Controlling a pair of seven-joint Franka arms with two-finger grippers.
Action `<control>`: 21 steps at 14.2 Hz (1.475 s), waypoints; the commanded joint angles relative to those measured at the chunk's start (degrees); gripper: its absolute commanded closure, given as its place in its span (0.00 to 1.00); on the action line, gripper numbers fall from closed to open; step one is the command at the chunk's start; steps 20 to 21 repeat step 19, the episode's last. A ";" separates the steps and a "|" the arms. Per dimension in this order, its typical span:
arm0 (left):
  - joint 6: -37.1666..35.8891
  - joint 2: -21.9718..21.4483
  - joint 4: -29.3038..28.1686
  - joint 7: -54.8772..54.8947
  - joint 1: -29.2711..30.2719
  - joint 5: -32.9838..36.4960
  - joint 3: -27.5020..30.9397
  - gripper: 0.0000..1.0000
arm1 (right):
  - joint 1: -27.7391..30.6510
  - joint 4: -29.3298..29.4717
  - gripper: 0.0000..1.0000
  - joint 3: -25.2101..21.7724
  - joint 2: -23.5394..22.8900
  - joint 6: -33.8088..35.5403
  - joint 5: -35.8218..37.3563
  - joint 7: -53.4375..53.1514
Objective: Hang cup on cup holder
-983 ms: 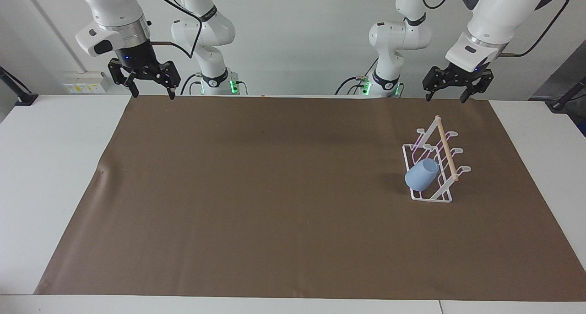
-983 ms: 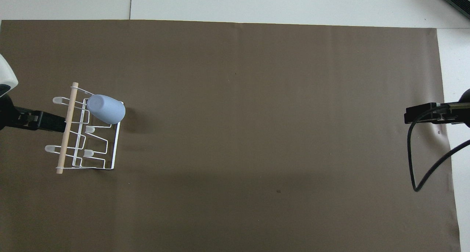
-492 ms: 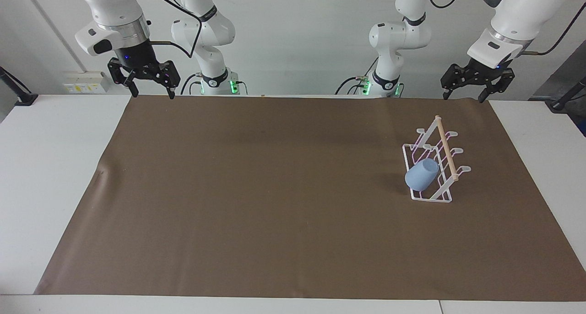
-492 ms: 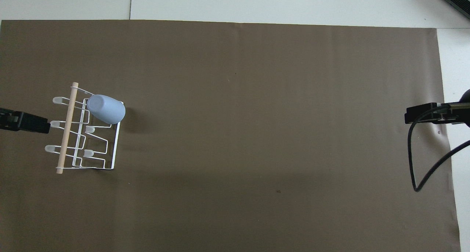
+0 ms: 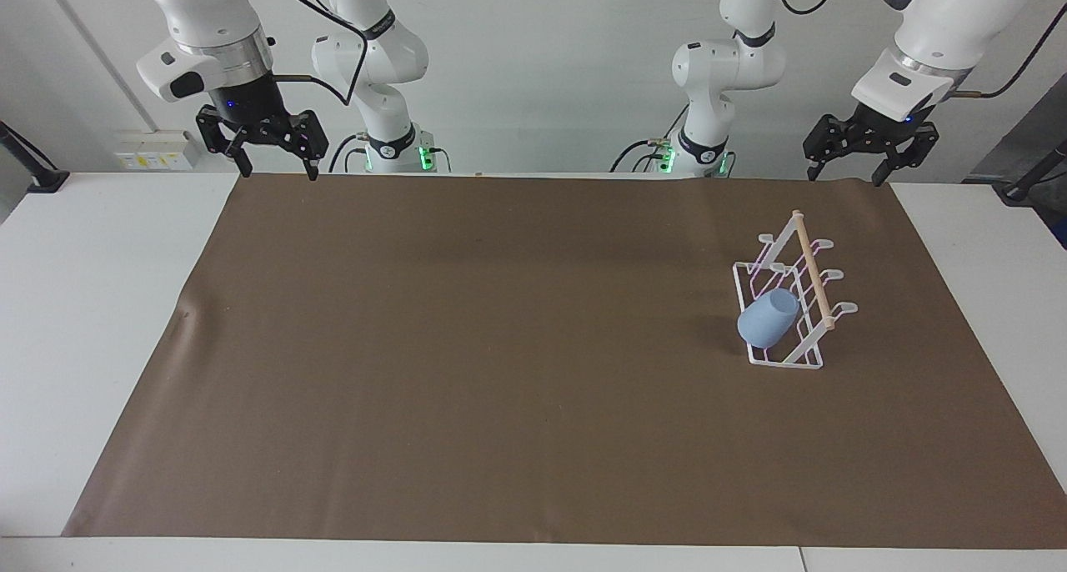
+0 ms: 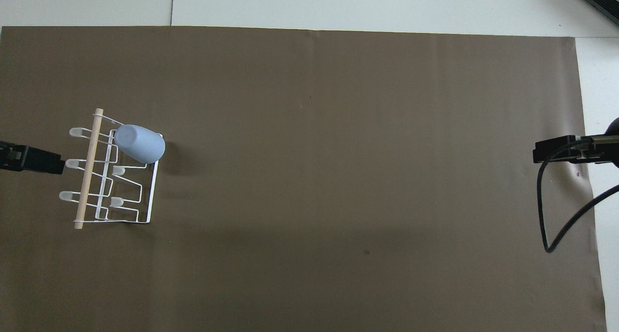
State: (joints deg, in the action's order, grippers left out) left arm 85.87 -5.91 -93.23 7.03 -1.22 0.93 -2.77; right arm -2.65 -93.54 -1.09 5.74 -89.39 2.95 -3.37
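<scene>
The light blue cup point(image 5: 767, 318) sits upside down and tilted on a prong of the white wire cup holder point(image 5: 813, 272), at the holder's end farthest from the robots. In the overhead view the cup point(image 6: 139, 143) covers a prong of the holder point(image 6: 89, 170) on the side away from the wooden dowel. My left gripper point(image 5: 844, 177) is open and empty, raised over the mat's edge near its base, apart from the holder. It shows beside the dowel in the overhead view point(image 6: 36, 158). My right gripper point(image 5: 280, 172) is open and empty, and that arm waits at its own end.
A brown mat point(image 5: 500, 372) covers most of the white table point(image 5: 83, 305). The holder stands toward the left arm's end. The right arm's black cable point(image 6: 546, 216) hangs over the mat's edge at its end.
My left gripper has drawn back from over the holder toward the left arm's end of the table and has come to rest. The cup, the holder and the right arm have not moved.
</scene>
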 commanded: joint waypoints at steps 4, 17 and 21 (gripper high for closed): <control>-5.09 5.65 7.80 1.05 0.52 -0.05 -0.31 0.00 | 0.89 -1.73 0.00 0.29 1.55 -0.26 -1.20 -0.93; -0.44 4.77 5.69 0.79 -0.18 -0.58 -0.31 0.00 | 0.80 -1.73 0.00 0.29 1.55 -0.18 -1.20 -1.11; -0.09 4.77 5.61 0.70 -0.36 -0.58 -0.31 0.00 | 0.80 -1.73 0.00 0.29 1.55 -0.35 -1.20 -0.93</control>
